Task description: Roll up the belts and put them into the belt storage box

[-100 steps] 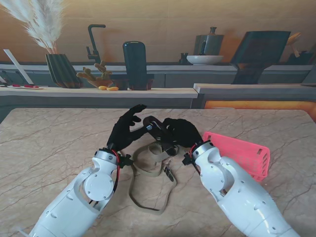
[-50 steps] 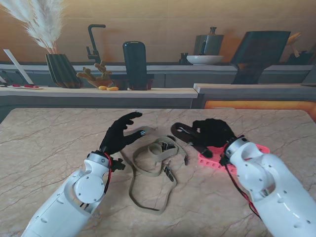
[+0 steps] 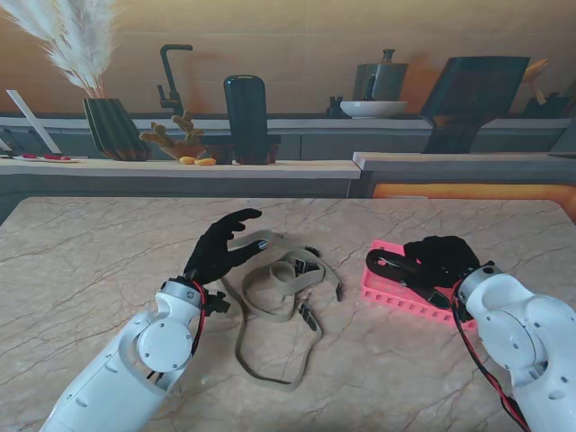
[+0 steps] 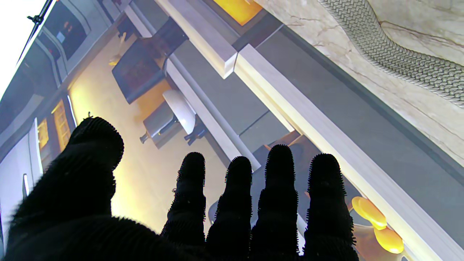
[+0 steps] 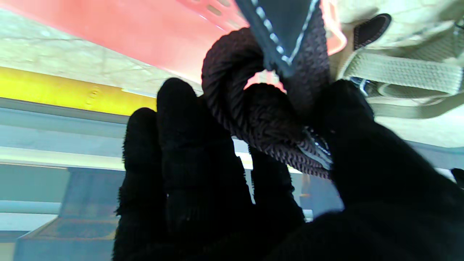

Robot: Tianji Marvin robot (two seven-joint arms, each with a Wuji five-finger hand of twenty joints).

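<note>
Meanwhile the right hand [image 3: 438, 256] pinched the rolled dark belt [image 3: 402, 268] between thumb and fingers [image 5: 188, 145], holding it over the pink belt storage box [image 3: 396, 292], which sat on the marble table [image 3: 90, 261] to the right. Well apart, near the table's middle, the beige belt [image 3: 274, 310] lay loose, just beside the left hand [image 3: 220, 247], whose fingers were spread around nothing.

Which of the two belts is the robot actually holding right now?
The dark braided belt, coiled in the right hand over the pink storage box. The beige belt lies loose on the table, untouched beside the open left hand.
</note>
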